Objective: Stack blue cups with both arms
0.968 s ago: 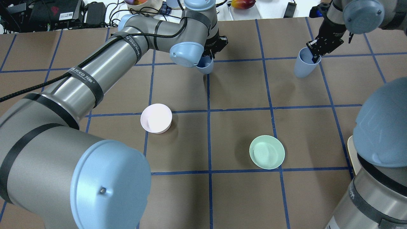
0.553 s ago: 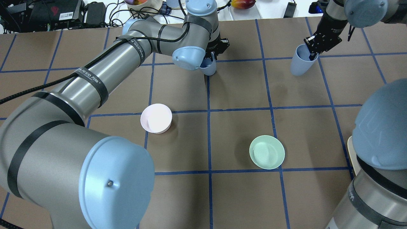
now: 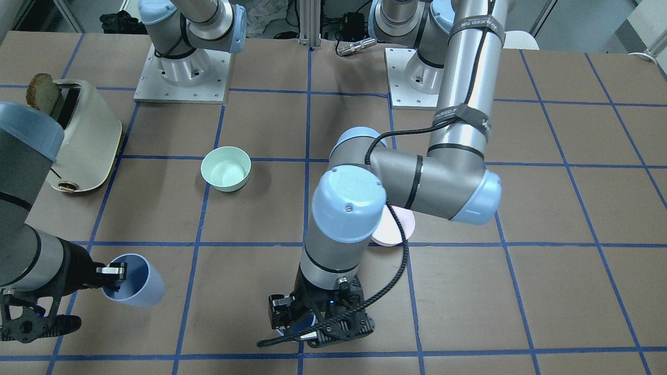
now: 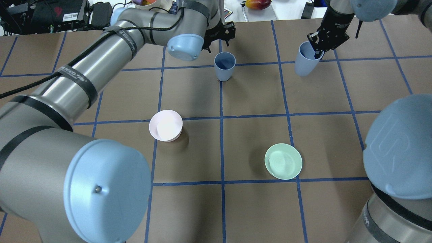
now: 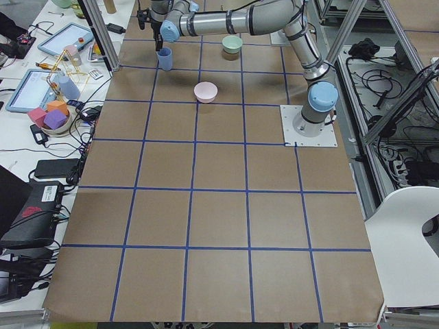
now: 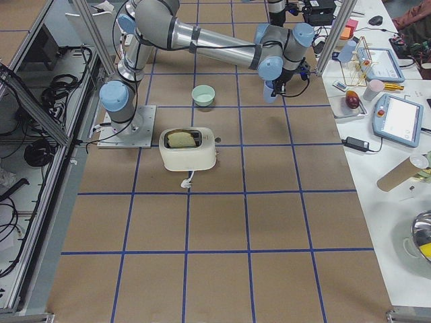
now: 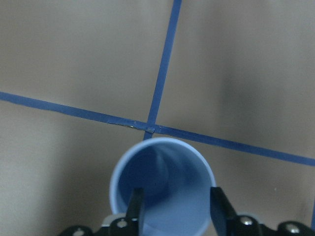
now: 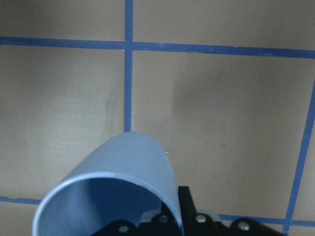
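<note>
On the gridded table (image 4: 256, 98), top centre, one cup (image 4: 225, 65) stands beneath the spread-fingered left gripper (image 4: 217, 40). Upper right, the right gripper (image 4: 316, 51) pinches the other cup (image 4: 303, 64) (tilted), and that slant could knock the first over.

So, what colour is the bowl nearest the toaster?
The bowl is mint green, clearest in the exterior front-facing view.

pink bowl (image 4: 165, 125) and mint-green bowl (image 4: 283, 161) sit well apart; toaster (image 3: 88, 136) holds bread (image 3: 45, 88).

Bare table between standing cup (image 4: 225, 65) and held cup (image 4: 304, 62), nothing in the gap. Left gripper (image 4: 216, 40) hangs over standing cup's mouth. Pink bowl (image 4: 165, 125), green bowl (image 4: 283, 161) well apart, robot-side.
</note>
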`<state>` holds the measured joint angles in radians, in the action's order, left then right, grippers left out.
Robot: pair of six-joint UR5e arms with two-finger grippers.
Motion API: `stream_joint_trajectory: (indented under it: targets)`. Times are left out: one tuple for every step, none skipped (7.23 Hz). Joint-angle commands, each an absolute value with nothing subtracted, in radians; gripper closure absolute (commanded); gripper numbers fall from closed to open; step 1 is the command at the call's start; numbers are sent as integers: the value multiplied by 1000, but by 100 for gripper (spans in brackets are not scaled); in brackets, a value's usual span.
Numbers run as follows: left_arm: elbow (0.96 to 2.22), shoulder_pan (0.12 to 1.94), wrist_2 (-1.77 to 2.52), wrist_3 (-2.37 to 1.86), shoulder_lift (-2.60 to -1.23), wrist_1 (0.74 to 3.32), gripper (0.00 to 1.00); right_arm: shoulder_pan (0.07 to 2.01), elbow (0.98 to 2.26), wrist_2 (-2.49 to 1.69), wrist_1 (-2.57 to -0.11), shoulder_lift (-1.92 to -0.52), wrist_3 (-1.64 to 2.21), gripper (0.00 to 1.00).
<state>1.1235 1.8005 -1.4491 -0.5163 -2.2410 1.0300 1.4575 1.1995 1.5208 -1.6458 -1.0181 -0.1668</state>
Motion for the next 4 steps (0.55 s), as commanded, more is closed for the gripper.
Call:
stream_joint_trajectory:
  targets:
    - [1114,1734,-1416,-400,-2124,1255,0,1561,1152,1520,-1621,-1022,-7,100]
    - [1123,1695,-1416,-305,-2049,1402,0,1603,1135,1516,-1615,-1020,99,100]
    - [1124,1648,-1420,-184,-1970,1574,0,1633,1134,1513,-1615,-1020,150,100]
    - [1129,1620,-1425,-128,-1897,1732,0,1672,1134,1482,-1620,-1020,244,100]
